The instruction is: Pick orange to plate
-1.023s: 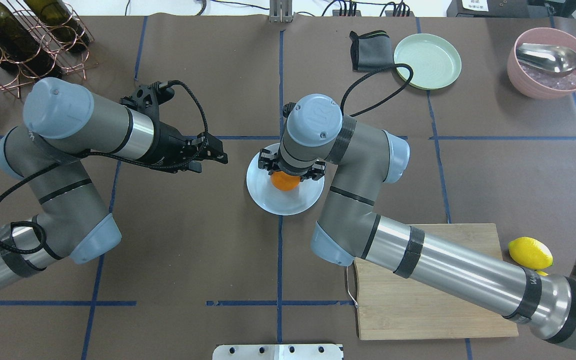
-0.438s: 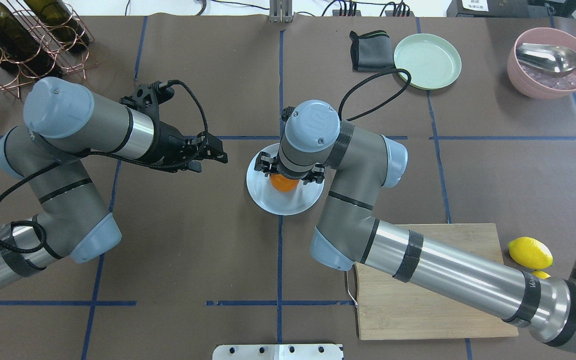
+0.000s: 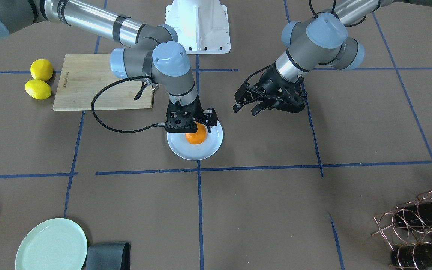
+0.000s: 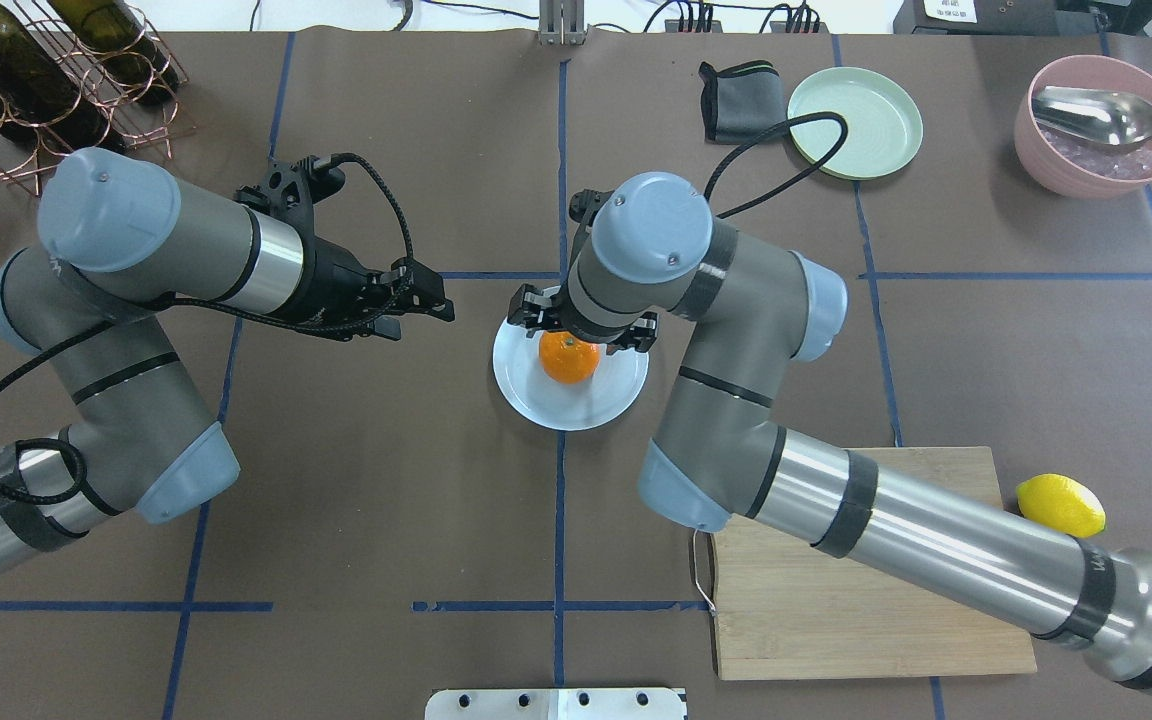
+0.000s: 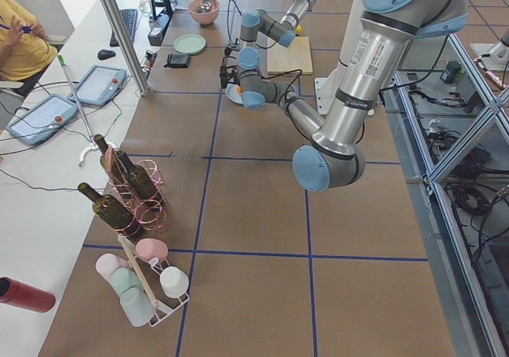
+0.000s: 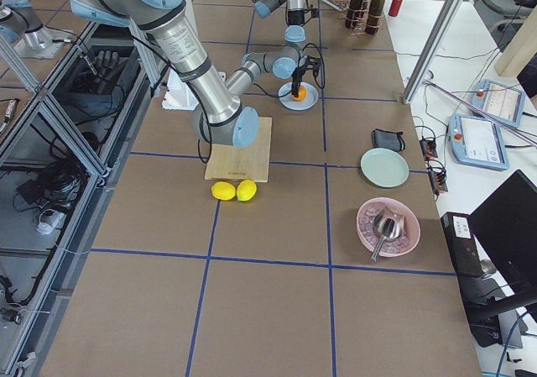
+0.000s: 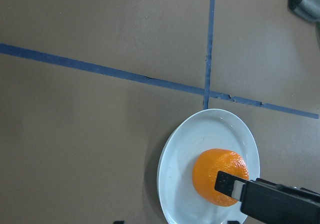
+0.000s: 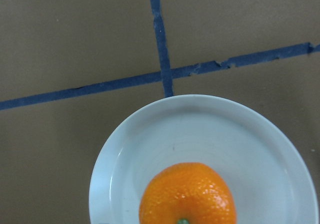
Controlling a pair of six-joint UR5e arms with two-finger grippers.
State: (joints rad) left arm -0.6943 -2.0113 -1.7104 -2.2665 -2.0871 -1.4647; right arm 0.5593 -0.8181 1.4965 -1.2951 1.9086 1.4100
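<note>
The orange (image 4: 569,358) rests near the middle of the pale bluish-white plate (image 4: 576,408), stem dimple up. My right gripper (image 4: 584,328) hovers just above its far side, open, with a finger on each side and neither touching the fruit. The front view shows the orange (image 3: 196,136) on the plate (image 3: 193,152) below the right gripper (image 3: 191,123). In the right wrist view the orange, the plate and the taped table appear. My left gripper (image 4: 426,300) hangs open and empty left of the plate, about a plate's width off.
A pale green plate (image 4: 856,120) and a folded grey cloth (image 4: 741,100) lie at the far right. A pink bowl with a metal scoop (image 4: 1101,125) is beyond them. A wooden board (image 4: 876,620) and a lemon (image 4: 1061,505) are near right; a bottle rack (image 4: 56,80) far left.
My right gripper has lifted slightly and opened wider above the orange, which stays put on the plate. The left arm shifted only slightly.
</note>
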